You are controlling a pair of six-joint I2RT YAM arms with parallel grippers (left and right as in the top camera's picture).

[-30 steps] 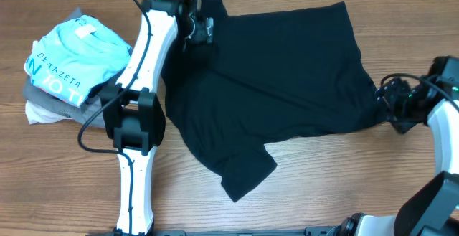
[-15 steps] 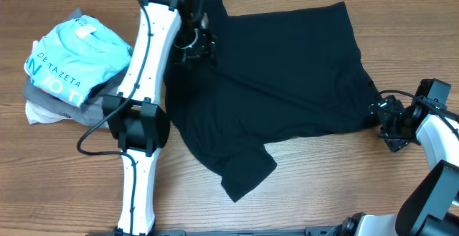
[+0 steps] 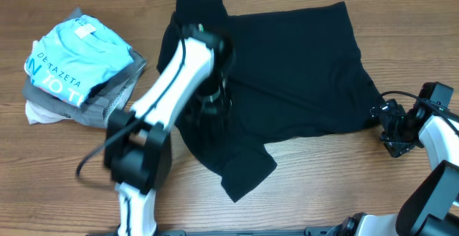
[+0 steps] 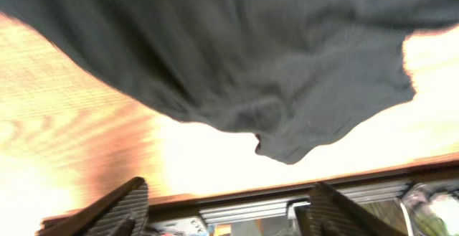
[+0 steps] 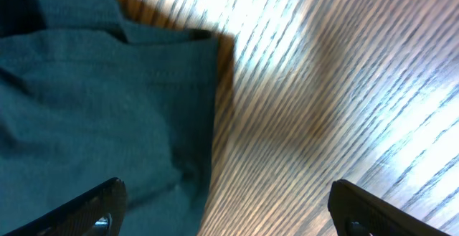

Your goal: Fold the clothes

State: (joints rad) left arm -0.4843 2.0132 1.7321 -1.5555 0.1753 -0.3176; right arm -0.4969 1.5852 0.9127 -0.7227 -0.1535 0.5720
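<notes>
Black T-shirt (image 3: 287,71) lies rumpled on the bench (image 3: 344,186), right under the left pincer (image 3: 213,101), which is spread wide and empty. Right pincer (image 3: 387,126) is spread too, shirt's edge just beside it.

The black T-shirt (image 3: 287,71) lies spread on the bench (image 3: 344,186); left tool (image 3: 214,101) hangs blurred above it, right tool (image 3: 381,123) beside its right edge.

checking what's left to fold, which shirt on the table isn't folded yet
The black T-shirt, spread out and rumpled; the light blue shirt sits folded on grey garments at the left.
</notes>
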